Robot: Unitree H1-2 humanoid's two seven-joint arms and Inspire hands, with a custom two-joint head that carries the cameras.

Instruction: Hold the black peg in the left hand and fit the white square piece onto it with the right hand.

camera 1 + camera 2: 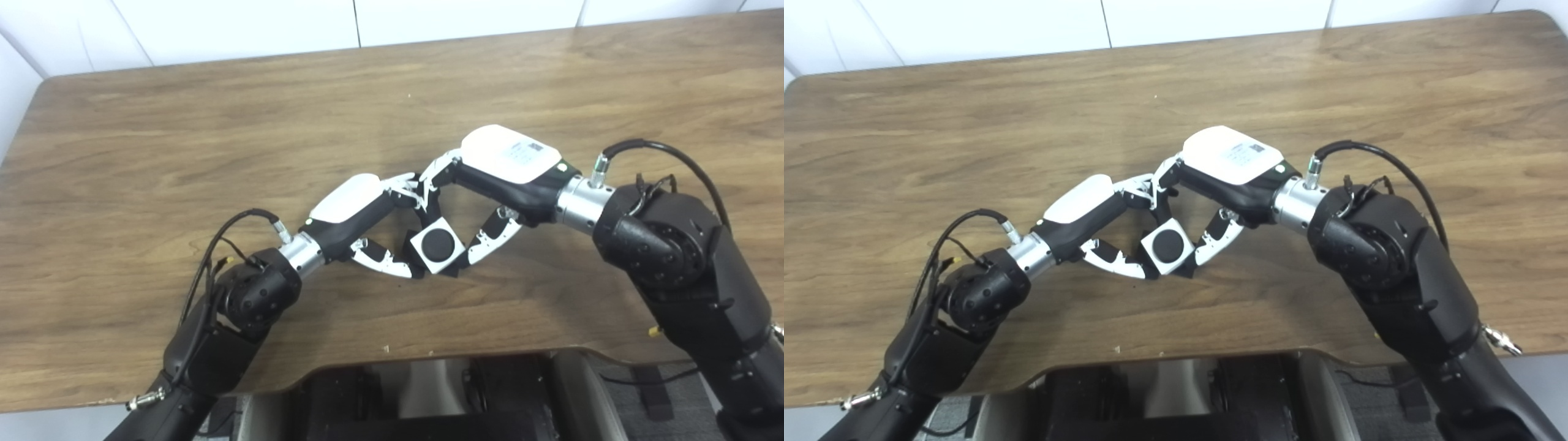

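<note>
The white square piece (436, 246) sits over the black peg (438, 244), whose round black end fills the square's middle hole. My left hand (361, 208) comes in from the left and its thumb and fingers close on the peg under and beside the square. My right hand (502, 168) comes in from the right and its thumb and fingers grip the square's right and far edges. Both hands meet above the middle of the wooden table (184, 153). The peg's shaft is hidden. The same pair shows in the right eye view (1167, 245).
The table's front edge has a curved cut-out (429, 361) just below the hands, with dark robot parts under it. A white wall (306, 24) runs behind the table's far edge. Cables loop off both wrists (674, 159).
</note>
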